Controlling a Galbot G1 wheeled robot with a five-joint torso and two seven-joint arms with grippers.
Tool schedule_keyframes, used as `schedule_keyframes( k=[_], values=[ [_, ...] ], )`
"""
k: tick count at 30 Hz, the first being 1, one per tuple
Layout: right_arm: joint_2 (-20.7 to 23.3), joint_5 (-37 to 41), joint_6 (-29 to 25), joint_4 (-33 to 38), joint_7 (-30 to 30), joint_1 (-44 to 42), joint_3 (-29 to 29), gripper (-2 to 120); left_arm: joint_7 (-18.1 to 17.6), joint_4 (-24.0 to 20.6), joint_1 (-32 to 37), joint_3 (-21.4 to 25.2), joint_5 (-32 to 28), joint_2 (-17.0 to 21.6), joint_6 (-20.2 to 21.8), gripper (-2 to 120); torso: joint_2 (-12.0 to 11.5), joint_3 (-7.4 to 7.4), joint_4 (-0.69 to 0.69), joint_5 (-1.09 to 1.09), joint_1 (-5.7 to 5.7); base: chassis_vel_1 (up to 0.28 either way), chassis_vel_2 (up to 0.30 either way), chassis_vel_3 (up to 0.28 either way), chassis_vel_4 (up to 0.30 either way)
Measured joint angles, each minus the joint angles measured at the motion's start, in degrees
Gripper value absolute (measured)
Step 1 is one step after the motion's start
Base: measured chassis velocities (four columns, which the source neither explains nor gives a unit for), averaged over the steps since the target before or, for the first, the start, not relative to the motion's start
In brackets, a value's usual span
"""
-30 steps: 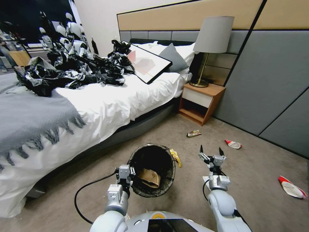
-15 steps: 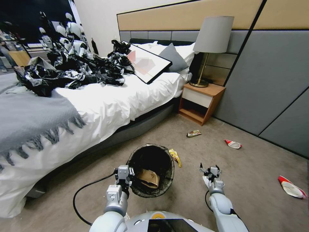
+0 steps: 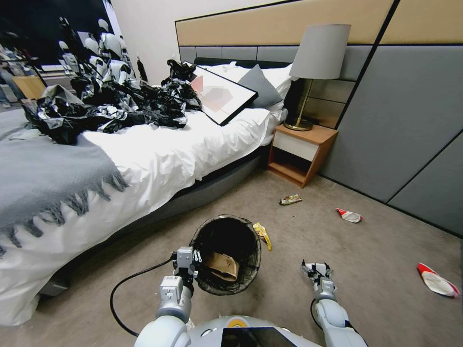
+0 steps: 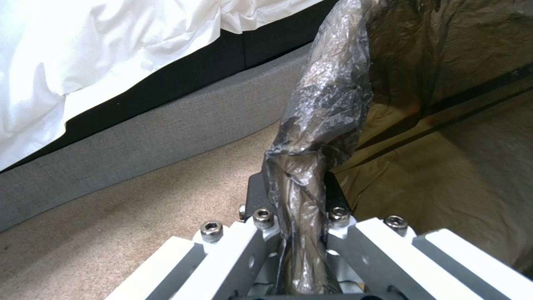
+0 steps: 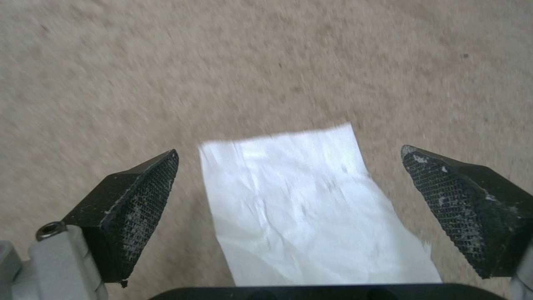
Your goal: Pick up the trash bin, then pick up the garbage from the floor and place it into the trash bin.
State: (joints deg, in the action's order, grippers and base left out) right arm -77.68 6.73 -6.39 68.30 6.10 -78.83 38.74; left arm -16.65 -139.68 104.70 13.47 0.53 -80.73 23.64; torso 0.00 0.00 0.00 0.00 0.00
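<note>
The left gripper (image 3: 189, 259) is clamped on the bin (image 3: 226, 254) rim (black liner (image 4: 316, 137) pinched between its fingers), by the bed (image 3: 159, 159). The right gripper (image 5: 289, 200) hangs low over the carpet (image 5: 266, 62), jaws wide apart, straddling white paper (image 5: 311, 208) without touching.

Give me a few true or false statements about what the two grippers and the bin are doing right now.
1. The left gripper is shut on the trash bin rim. True.
2. The right gripper holds the white paper scrap. False: its jaws are open, one on either side of the scrap lying on the carpet.
3. A brown paper bag lies inside the bin. True.
4. The yellow snack packet is in the bin. False: it lies on the carpet beside it.
</note>
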Motion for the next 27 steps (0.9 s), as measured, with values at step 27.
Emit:
schedule_keyframes(
  k=[27],
  values=[
    [-0.2,-0.5,-4.5,-9.3,-1.7,2.4,0.6,56,0.0,-0.3,0.2,0.0,0.2,-0.1,-0.2,0,0.0,-0.01,0.02,0.02,-0.01,0.0,0.0,0.0,0.0]
  ],
)
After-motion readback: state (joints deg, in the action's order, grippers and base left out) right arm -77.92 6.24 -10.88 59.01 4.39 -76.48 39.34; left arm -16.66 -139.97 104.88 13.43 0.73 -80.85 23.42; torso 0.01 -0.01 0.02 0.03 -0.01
